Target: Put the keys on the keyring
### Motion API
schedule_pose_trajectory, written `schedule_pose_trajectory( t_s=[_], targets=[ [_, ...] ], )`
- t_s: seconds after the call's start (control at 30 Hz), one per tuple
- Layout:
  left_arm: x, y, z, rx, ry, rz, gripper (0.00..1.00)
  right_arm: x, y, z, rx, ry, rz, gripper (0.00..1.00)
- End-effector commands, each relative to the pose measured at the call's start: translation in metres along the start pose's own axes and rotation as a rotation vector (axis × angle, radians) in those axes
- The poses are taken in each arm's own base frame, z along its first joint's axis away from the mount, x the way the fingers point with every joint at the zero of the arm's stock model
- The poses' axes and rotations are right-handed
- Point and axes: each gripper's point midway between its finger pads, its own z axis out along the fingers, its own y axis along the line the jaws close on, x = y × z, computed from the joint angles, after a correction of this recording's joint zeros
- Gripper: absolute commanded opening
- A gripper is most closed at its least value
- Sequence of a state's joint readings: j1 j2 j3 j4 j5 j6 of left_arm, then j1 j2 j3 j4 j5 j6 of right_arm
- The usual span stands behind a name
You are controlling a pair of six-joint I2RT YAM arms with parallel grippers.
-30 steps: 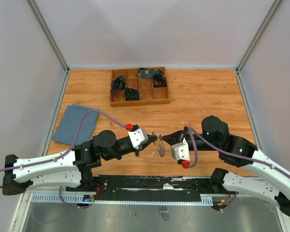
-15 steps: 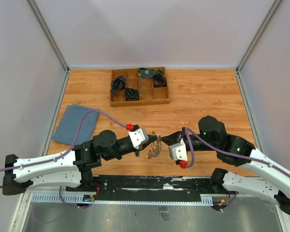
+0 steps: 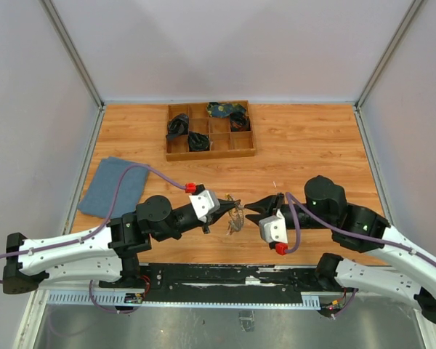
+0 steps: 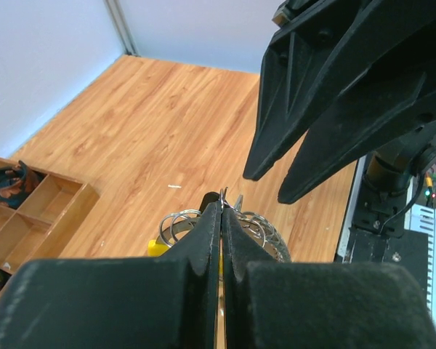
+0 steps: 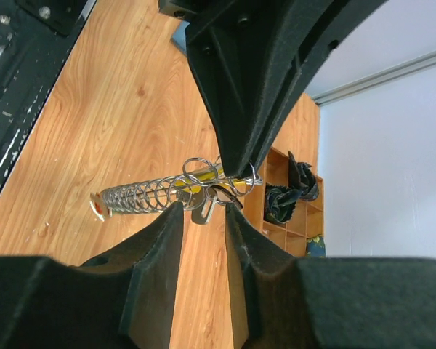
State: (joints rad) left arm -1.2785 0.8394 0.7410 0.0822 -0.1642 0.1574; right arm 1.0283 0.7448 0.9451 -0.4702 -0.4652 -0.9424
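Blue cloth, one piece, lies at the left of the desk. One wooden tray of compartments sits at the back, with dark items in several of them.

Nearer, the left tool has its fingers pressed together, pinching the thin wire of the keyring and holding the whole bunch up off the desk between the two arms. Under the pinch the wrist views show at least two round loops, one short yellow piece and one long silvery coil with a red tip. The keys hang just beside it. Only one key head shows clearly from the right wrist, and I cannot count the others.

I judge it all light, hard and slick: thin stiff metal that dangles and swings freely, so it can twist out of a loose grip. A key is best taken flat across its head, and the ring by its rim close to the split.

Just right of the bunch, the right tool is spread, with its fingertips just short of that key head and not closed on it
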Motion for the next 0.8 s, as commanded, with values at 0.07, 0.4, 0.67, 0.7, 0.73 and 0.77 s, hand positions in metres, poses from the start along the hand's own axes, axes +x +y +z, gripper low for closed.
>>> schedule_pose_trajectory(
  t_s=[0.07,0.4,0.67,0.7,0.73,0.77],
  targets=[
    [-0.061,0.008,-0.014,-0.022,-0.22,-0.071,0.0,-0.041,-0.033,-0.027,0.155,-0.109,0.058,0.31],
    [-0.086,-0.005,-0.048,0.074,-0.404,-0.152,0.0,-0.072,-0.079,-0.046,0.316,-0.169,0.592,0.4],
    [-0.086,-0.006,-0.063,0.094,-0.431,-0.289,0.01,-0.101,-0.065,-0.032,0.126,-0.231,0.789,0.37],
    [-0.086,-0.008,-0.064,0.106,-0.433,-0.3,0.01,-0.106,-0.061,-0.029,0.084,-0.243,0.795,0.36],
    [-0.087,-0.011,-0.065,0.12,-0.436,-0.306,0.01,-0.11,-0.058,-0.027,0.05,-0.254,0.796,0.35],
    [-0.087,-0.012,-0.066,0.128,-0.438,-0.313,0.01,-0.112,-0.055,-0.026,0.023,-0.262,0.799,0.34]
  ],
)
